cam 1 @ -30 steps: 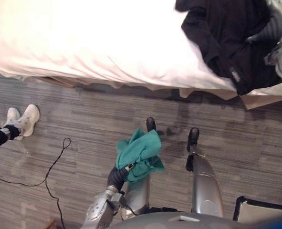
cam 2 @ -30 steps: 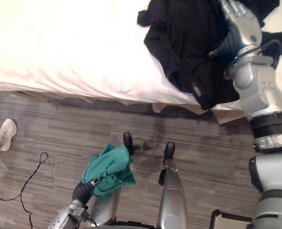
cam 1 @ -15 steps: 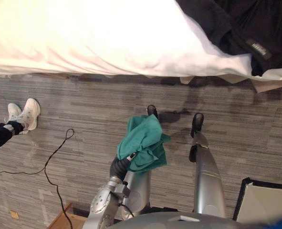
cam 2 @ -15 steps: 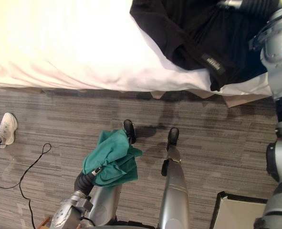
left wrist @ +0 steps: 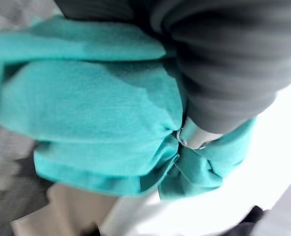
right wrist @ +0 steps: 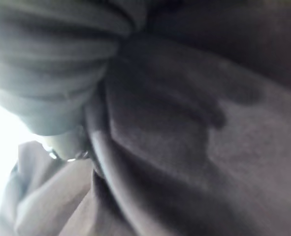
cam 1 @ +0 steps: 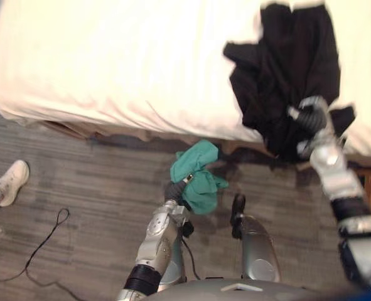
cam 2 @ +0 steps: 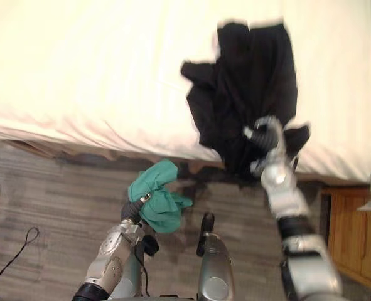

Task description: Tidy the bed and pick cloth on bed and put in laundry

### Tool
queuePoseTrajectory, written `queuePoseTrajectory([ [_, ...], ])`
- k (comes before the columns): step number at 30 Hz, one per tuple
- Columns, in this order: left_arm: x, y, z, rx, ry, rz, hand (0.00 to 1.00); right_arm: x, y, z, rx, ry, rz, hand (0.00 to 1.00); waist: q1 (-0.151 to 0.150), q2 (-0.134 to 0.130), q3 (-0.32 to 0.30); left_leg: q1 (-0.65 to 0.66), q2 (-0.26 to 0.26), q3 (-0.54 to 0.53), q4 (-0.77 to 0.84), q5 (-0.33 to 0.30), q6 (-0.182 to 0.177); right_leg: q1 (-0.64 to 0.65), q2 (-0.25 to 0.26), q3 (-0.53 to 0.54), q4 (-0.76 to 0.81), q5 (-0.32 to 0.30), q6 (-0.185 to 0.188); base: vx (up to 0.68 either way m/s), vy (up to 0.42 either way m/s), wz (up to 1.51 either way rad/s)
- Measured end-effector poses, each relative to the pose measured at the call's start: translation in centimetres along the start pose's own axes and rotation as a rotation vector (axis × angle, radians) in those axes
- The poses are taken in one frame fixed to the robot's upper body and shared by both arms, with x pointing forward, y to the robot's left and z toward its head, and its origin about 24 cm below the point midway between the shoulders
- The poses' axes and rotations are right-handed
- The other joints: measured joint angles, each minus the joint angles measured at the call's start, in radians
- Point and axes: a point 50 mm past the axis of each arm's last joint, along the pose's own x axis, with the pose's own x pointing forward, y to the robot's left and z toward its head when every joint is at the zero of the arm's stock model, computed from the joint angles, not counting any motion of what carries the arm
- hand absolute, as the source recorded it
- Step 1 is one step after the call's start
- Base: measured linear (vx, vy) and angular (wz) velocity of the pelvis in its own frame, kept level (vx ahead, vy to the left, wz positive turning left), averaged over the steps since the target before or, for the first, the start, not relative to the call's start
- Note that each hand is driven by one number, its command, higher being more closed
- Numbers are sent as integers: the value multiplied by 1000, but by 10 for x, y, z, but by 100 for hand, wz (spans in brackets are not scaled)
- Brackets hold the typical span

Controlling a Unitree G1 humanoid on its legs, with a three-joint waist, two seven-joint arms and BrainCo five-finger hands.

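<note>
A black cloth (cam 1: 285, 69) lies bunched on the white bed (cam 1: 110, 63), near its front right edge. My right hand (cam 1: 312, 119) sits on the cloth's lower end with its fingers curled into the dark folds (right wrist: 184, 147). My left hand (cam 1: 174, 188) is raised in front of the bed's edge and is shut on a bunched teal-green cloth (cam 1: 199, 175). In the left wrist view the teal cloth (left wrist: 86, 108) wraps round the hand.
A wooden bedside cabinet (cam 2: 351, 232) stands in front of the bed's front edge, at the right. A person's white shoe (cam 1: 9, 182) rests on the grey plank floor (cam 1: 78, 188) at the far left. The sheet's hem hangs over the bed's front edge.
The camera has swung, so more of the bed shows. My right hand has curled into the black cloth near the bed's edge. The left hand with the teal cloth is nearer the bed.
</note>
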Motion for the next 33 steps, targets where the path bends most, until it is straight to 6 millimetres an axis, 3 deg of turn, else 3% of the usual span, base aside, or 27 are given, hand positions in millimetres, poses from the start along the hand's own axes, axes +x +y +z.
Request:
queuePoseTrajectory([
  [4,-10,30,-24,80,142,100,100,-59,58,-53,112,250,171,100,-23,2,-7,70,-42,-46,-59,17,-8,111,-9,-43,-69,6,27,62,58,29],
  [8,-33,49,-52,122,278,163,100,-107,82,-96,132,471,290,100,-49,-5,-55,141,-67,-54,-102,27,-15,195,-5,-58,-120,15,41,74,34,6],
  [11,-47,62,-69,174,379,203,100,-146,87,-129,139,656,344,100,-56,-9,-93,184,-66,-70,-104,21,-24,249,1,-72,-147,16,43,48,-18,0],
  [14,-62,76,-88,232,491,251,100,-166,76,-156,141,811,306,100,-63,-17,-112,231,-61,-80,-109,17,-30,309,10,-79,-168,16,43,6,-38,2],
  [16,-75,87,-101,236,570,304,100,-186,74,-170,140,922,306,100,-61,-20,-131,239,-61,-91,-110,16,-32,326,10,-94,-169,10,41,-3,-27,11],
  [19,-81,104,-101,238,599,384,100,-215,75,-182,161,1053,297,100,-54,-31,-136,263,-62,-105,-110,16,-35,354,9,-104,-168,0,41,-20,-13,13],
  [25,-93,120,-103,240,633,487,100,-230,78,-186,188,1136,283,100,-39,-56,-149,296,-74,-136,-111,4,-44,409,0,-131,-166,-21,41,-13,3,12],
  [29,-102,129,-105,262,666,529,100,-231,84,-185,200,1148,293,100,-34,-67,-153,296,-88,-163,-111,0,-40,427,-12,-159,-165,-27,44,16,16,23],
  [33,-101,132,-102,306,671,546,100,-230,87,-184,200,1155,298,100,-11,-81,-154,305,-120,-191,-111,-17,-27,451,-41,-185,-144,-40,43,49,44,24],
])
